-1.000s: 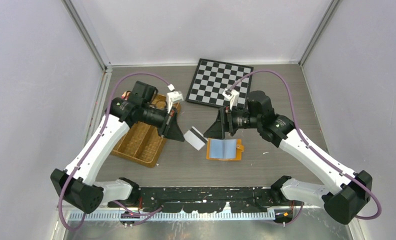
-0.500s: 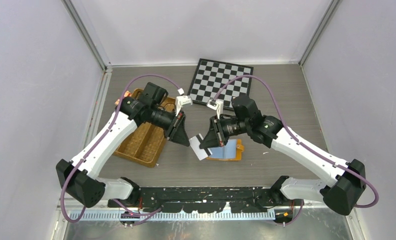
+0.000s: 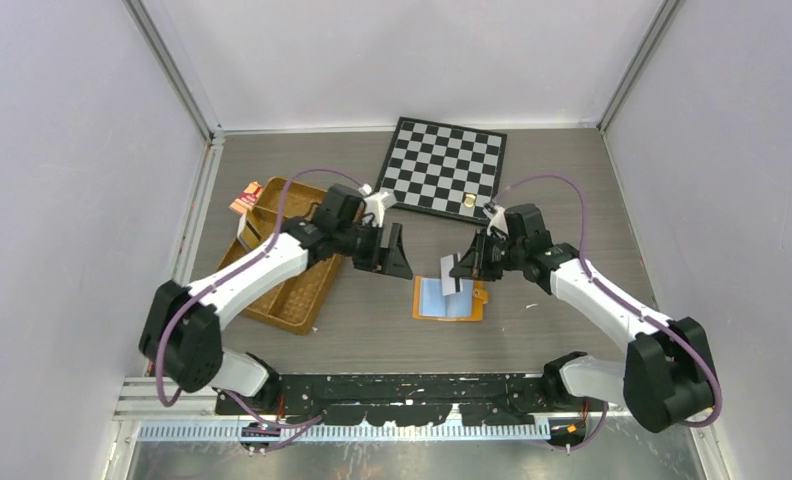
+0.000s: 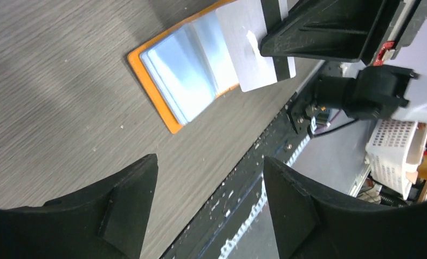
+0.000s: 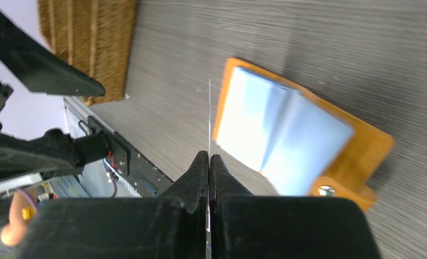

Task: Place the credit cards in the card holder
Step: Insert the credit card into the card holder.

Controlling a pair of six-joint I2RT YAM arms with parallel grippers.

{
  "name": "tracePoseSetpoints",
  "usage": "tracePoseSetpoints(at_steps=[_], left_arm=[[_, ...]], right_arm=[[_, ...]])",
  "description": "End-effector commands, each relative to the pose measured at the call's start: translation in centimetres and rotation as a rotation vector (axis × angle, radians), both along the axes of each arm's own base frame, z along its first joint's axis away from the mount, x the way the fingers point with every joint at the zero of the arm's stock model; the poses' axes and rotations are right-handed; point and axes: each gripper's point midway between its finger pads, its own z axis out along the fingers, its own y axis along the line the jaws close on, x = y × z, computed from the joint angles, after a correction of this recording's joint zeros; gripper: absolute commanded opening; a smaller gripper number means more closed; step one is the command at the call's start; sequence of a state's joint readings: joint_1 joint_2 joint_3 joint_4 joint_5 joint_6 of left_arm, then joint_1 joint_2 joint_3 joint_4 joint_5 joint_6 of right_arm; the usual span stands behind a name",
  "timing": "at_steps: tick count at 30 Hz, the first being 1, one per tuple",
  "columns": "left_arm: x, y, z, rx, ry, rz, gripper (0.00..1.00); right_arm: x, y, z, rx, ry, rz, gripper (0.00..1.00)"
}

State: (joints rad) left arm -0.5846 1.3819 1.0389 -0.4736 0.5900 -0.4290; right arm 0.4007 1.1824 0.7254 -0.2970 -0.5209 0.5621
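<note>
The grey wood-grain bench (image 3: pixel 572 180) fills the middle of the top view. A black-and-white chessboard (image 3: pixel 442 165) lies at its upper centre, and a brown woven tray (image 3: pixel 287 290) with a divider sits at the left. The left hand (image 4: pixel 208 164) reaches in from the tray side toward the centre of the frame with its fingers spread wide and nothing between them. It hangs over bare bench, just left of the card holder (image 3: pixel 450 300). The right hand (image 5: pixel 208 158) comes in from the right with its fingers pressed together, pinching the silver-grey card (image 4: pixel 254 59). That card stands on edge in the right wrist view and shows a dark stripe in the left wrist view. It sits over the middle of the holder's back edge; whether it touches the holder I cannot tell. The orange holder lies open and flat on the bench just below centre, its inside showing light blue and its small metal snap (image 5: pixel 324 190) on a tab at the right. A red-and-tan packet (image 3: pixel 244 197) lies at the tray's upper left corner.
</note>
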Motion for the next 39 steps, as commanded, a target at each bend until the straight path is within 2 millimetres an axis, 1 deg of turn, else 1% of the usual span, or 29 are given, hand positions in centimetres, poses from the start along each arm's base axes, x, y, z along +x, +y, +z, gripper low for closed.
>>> tracePoseSetpoints(at_steps=[1,4,7,10,14,19,25,33,39], left_arm=[[2.5,-3.9,-2.0,-0.008,0.006,0.133,0.73],[2.2,-5.1,-5.1,0.049,0.052,0.135,0.73],[2.0,-5.8,-7.3,0.096,0.076,0.137,0.72],[2.0,-6.1,-8.9,0.153,0.072,0.139,0.71],[1.9,-6.1,-10.5,0.216,0.066,0.14,0.71],[1.8,-5.8,-12.1,0.269,0.068,0.136,0.7],[1.9,-5.7,-12.9,0.3,0.059,0.134,0.68],[1.8,-5.2,-14.0,0.354,0.058,0.131,0.56],[1.8,-4.6,-14.9,0.411,0.047,0.127,0.48]], right_arm=[[1.9,-1.7,-2.0,0.015,0.042,-0.095,0.0],[1.6,-2.2,-4.1,-0.004,0.111,-0.104,0.0],[1.0,-2.3,-5.9,-0.023,0.169,-0.1,0.0],[0.5,-2.4,-6.6,-0.03,0.192,-0.094,0.0],[-0.1,-2.5,-7.2,-0.037,0.214,-0.087,0.0],[-0.7,-2.5,-7.9,-0.042,0.237,-0.074,0.01],[-0.9,-2.3,-8.1,-0.028,0.243,-0.055,0.01],[-1.1,-2.0,-8.6,-0.012,0.257,-0.034,0.01],[-1.1,-1.8,-8.5,0.0,0.242,-0.022,0.0]])
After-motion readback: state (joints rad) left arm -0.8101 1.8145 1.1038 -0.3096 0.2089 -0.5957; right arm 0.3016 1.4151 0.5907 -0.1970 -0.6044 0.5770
